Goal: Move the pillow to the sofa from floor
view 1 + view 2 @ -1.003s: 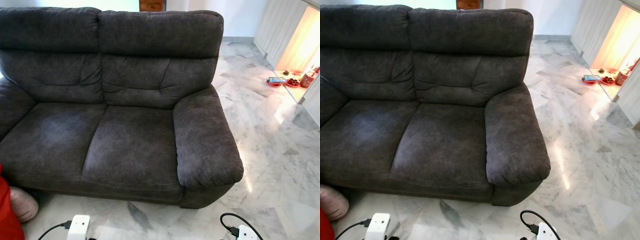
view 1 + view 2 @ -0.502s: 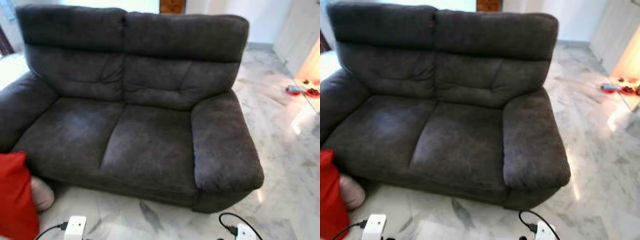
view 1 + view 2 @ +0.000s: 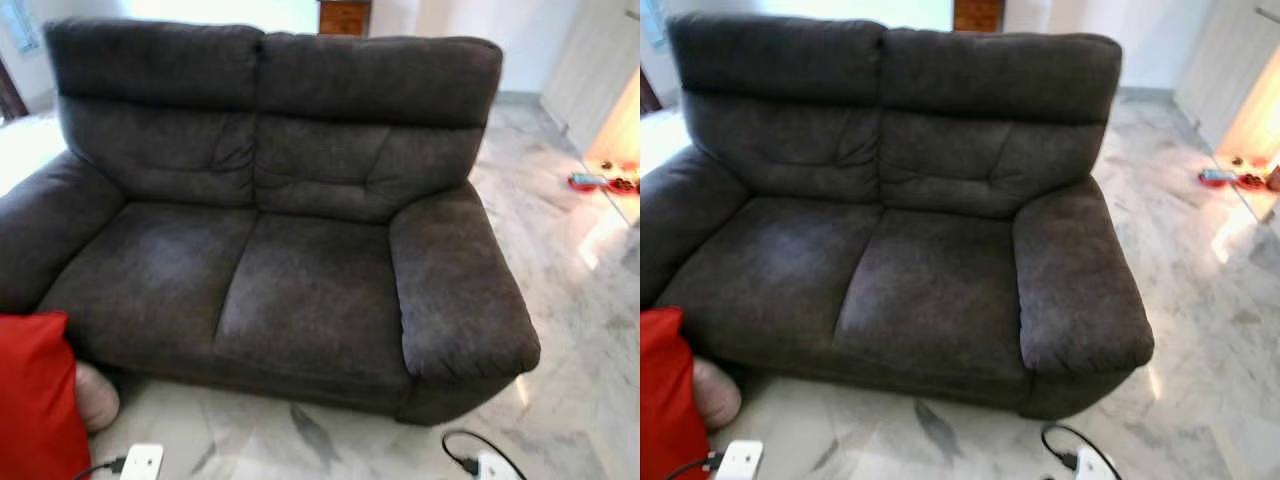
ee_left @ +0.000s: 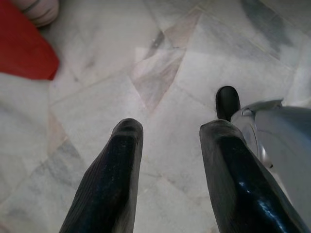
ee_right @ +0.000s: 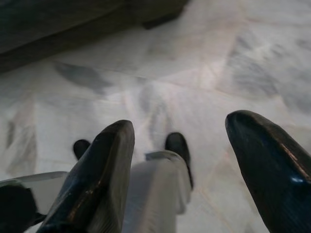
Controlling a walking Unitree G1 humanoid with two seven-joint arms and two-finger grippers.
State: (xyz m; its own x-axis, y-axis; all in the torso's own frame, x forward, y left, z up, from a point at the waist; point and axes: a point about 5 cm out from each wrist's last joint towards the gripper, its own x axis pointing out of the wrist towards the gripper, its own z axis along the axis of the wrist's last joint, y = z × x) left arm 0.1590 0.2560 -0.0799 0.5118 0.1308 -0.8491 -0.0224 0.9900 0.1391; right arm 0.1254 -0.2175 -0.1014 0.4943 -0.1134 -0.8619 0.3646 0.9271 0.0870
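Red pillow (image 3: 38, 395) stands on the marble floor (image 3: 560, 300) against the dark sofa's (image 3: 290, 230) front-left corner, while left end effector (image 4: 170, 141) and right end effector (image 5: 180, 141) hang spread above the tiles.

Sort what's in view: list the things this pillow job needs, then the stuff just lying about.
For the job:
red fabric pillow on the floor
dark grey fabric sofa

Lying about:
pinkish rounded cushion by the sofa's base
red dishes on the marble floor
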